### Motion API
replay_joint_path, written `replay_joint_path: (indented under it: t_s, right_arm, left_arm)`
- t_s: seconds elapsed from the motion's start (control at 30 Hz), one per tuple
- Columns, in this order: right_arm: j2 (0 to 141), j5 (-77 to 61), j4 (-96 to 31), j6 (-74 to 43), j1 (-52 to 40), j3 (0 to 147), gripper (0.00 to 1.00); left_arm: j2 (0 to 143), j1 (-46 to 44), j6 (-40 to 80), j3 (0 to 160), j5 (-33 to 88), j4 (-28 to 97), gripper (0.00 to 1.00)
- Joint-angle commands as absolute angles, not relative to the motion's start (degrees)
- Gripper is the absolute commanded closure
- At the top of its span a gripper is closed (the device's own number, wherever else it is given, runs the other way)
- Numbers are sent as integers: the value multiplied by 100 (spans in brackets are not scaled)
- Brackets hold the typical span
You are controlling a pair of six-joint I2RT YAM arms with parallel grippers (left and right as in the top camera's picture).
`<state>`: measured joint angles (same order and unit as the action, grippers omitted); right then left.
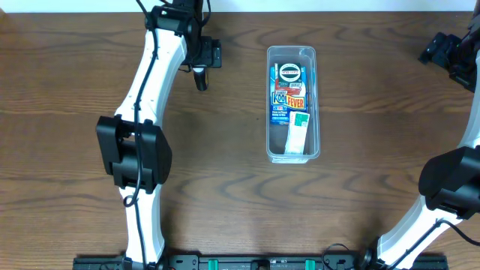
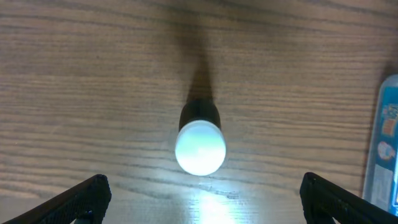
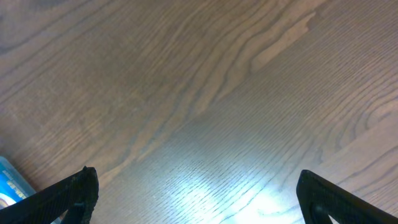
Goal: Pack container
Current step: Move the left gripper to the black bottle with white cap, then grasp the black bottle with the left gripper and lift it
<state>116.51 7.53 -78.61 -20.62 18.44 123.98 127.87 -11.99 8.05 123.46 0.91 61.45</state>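
Note:
The container [image 1: 292, 150], a long clear bin, lies at the table's middle. Inside it are a blue "Kool Fever" box [image 1: 287, 91] and a white-and-green box [image 1: 298, 135]. A small dark bottle with a white cap [image 2: 200, 148] stands upright on the wood, left of the container; from overhead the bottle [image 1: 200, 79] shows as a dark stub. My left gripper [image 1: 207, 60] hovers just behind it, open, and in the left wrist view the gripper [image 2: 204, 183] has nothing between its fingers. My right gripper [image 1: 444, 60] is open at the far right, over bare wood [image 3: 196, 175].
The container's wall with the blue box behind it shows at the right edge of the left wrist view [image 2: 387, 146]. A blue corner [image 3: 9, 182] shows at the bottom left of the right wrist view. The arms' bases stand along the front edge.

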Motion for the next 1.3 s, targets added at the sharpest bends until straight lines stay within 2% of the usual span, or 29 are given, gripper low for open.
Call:
replay_joint_path:
  t_s: [0.0, 0.5, 1.27]
  right_arm:
    - [11550, 814, -7865, -2141, 1874, 12383, 1]
    - [11550, 814, -7865, -2141, 1874, 12383, 1]
    - [11550, 814, -7865, -2141, 1874, 12383, 1]
  left_arm:
    - [12951, -1131, 709, 12440, 78, 6134, 2]
    - [13699, -1068, 615, 12431, 45, 6047, 2]
    - [13719, -1068, 429, 12398, 49, 5636, 2]
